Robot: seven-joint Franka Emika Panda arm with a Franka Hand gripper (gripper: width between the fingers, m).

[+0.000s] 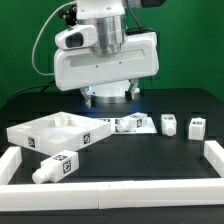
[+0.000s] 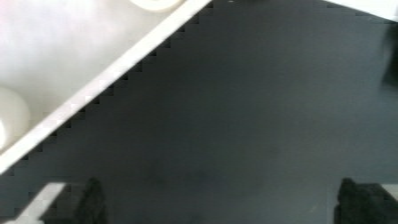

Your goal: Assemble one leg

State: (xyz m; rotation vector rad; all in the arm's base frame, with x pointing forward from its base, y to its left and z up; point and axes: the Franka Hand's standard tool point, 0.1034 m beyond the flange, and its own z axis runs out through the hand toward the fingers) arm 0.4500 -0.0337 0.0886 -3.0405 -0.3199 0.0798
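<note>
Several small white tagged legs lie on the black table: one at the front left [image 1: 55, 168], one near the middle [image 1: 127, 124], and two at the exterior view's right [image 1: 168, 123] [image 1: 196, 127]. The large white tray-like part [image 1: 55, 129] lies left of centre. Its edge shows in the wrist view [image 2: 107, 70]. My gripper [image 2: 217, 205] is open and empty over bare table beside that edge. One dark finger [image 2: 71, 205] shows at each lower corner. In the exterior view the hand [image 1: 107, 95] hangs behind the tray-like part and its fingertips are hard to make out.
Long white bars border the table at the front [image 1: 110, 196], the left [image 1: 10, 160] and the right [image 1: 214, 155]. A flat white piece with tags, apparently the marker board [image 1: 140, 122], lies by the middle leg. Black table [image 2: 249, 120] fills most of the wrist view.
</note>
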